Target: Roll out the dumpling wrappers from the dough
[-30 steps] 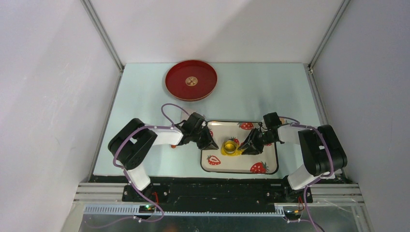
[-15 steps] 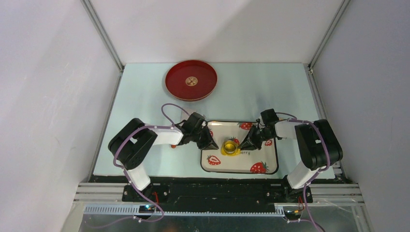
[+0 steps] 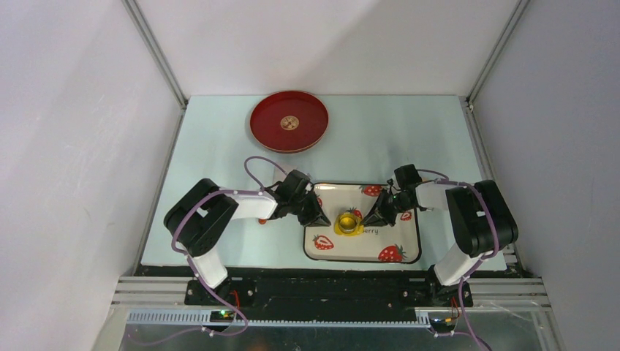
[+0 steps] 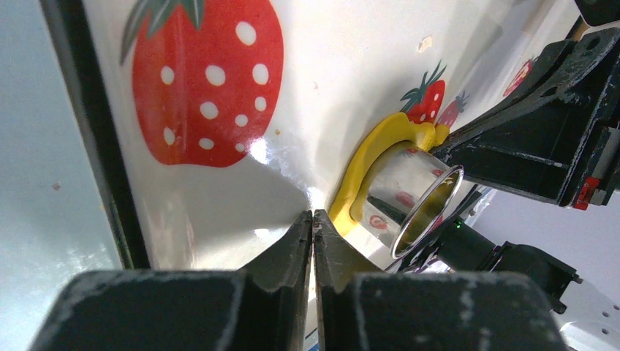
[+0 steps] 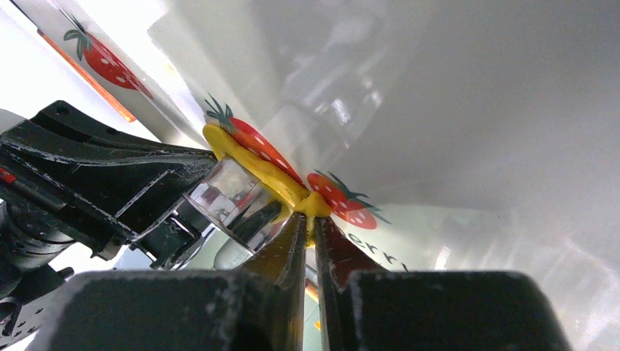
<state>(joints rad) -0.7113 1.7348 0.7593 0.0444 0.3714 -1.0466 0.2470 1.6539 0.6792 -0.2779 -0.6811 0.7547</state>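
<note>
Flattened yellow dough (image 3: 343,229) lies on the strawberry-print tray (image 3: 363,246), under an upright shiny metal ring cutter (image 3: 349,219). My left gripper (image 3: 324,219) is shut and empty, its tips (image 4: 312,214) resting on the tray just left of the dough (image 4: 363,161) and the cutter (image 4: 413,199). My right gripper (image 3: 368,219) comes in from the right and is shut on the dough's near edge (image 5: 313,207), right beside the cutter (image 5: 228,194). The dumpling wrappers are out of view.
A round red plate (image 3: 289,121) sits at the back left of the table. A small red scrap (image 3: 262,221) lies on the table left of the tray. The tray's black rim (image 4: 102,146) runs close beside my left fingers.
My right gripper has shifted a little back along the tray and shut onto the edge of the dough. The left gripper, the cutter and the tray have stayed put.
</note>
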